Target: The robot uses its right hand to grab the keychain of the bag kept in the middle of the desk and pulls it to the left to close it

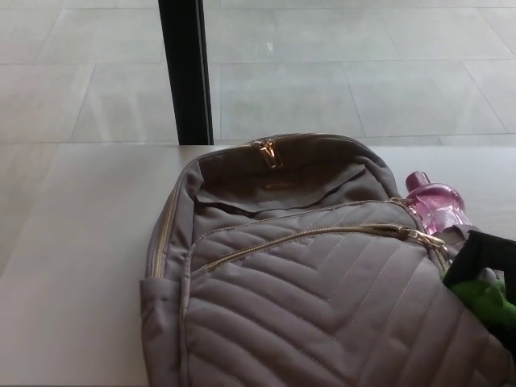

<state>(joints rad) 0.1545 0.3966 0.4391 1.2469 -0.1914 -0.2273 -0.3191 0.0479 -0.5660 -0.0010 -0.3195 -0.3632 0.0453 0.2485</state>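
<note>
The right hand (486, 256) comes in at the right edge, only partly in view. Its black fingers (476, 254) lie across the top of the green keychain (490, 300), and more black shows just below and right of the green. The keychain is pinched between them, so the fingers are clamped on it.

The keychain sits directly under the fingers, against the right side of the bag (322, 298). Just left of the fingertips, and a little above them, is the gold zip pull (425, 239). From it the front zip (306, 239) runs away from the fingers to the left in a long curve over the quilted panel.

Just above the fingers, a pink bottle (435, 201) stands in the bag's side pocket, almost touching them.

The grey bag lies on the white desk (72, 266), filling its middle. Far up and left of the fingers, beyond the bag, a black post (185, 72) rises against the tiled floor (363, 72).

The left hand does not show.
</note>
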